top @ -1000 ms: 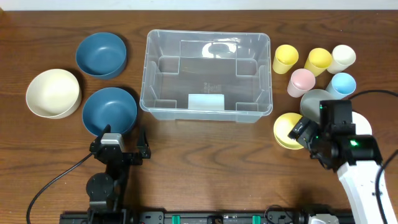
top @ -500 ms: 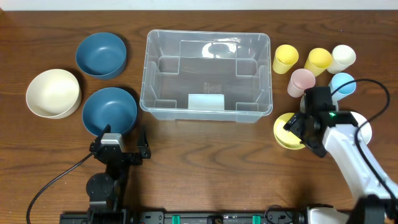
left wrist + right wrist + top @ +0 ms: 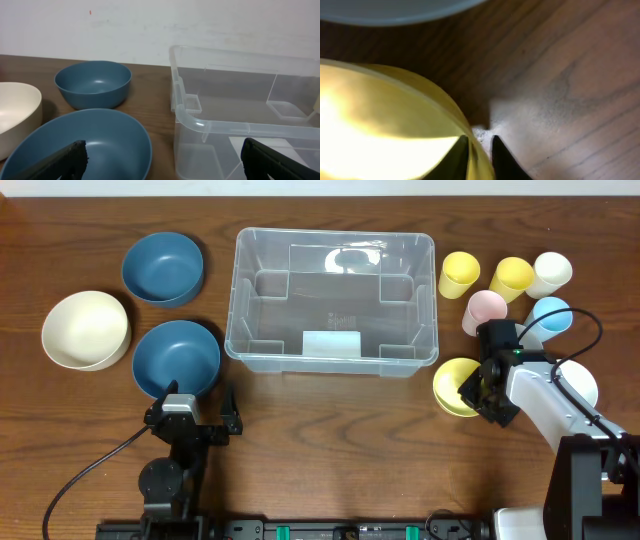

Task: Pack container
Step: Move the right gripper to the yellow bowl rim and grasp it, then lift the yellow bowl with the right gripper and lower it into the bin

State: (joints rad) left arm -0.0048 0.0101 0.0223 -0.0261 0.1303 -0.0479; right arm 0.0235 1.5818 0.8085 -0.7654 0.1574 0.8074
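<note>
The container (image 3: 330,300), a large clear plastic bin, stands empty at the middle back of the table and shows at the right of the left wrist view (image 3: 250,115). A yellow bowl (image 3: 452,387) sits at its front right. My right gripper (image 3: 478,390) is shut on this yellow bowl's (image 3: 380,130) right rim, one finger inside the wall and one outside, the gripper (image 3: 480,156) low over the wood. My left gripper (image 3: 193,406) stands open just in front of a blue bowl (image 3: 176,358), with nothing between the jaws of this gripper (image 3: 162,165).
A second blue bowl (image 3: 162,268) and a cream bowl (image 3: 85,329) lie at the left. Several cups stand at the back right: two yellow (image 3: 459,275), one cream (image 3: 551,273), one pink (image 3: 484,311), one light blue (image 3: 551,315). A pale bowl's rim (image 3: 395,10) lies beyond the yellow bowl.
My right gripper has moved in over the yellow bowl's edge and closed on its rim. The bowl has shifted slightly left. The left arm has not moved.
</note>
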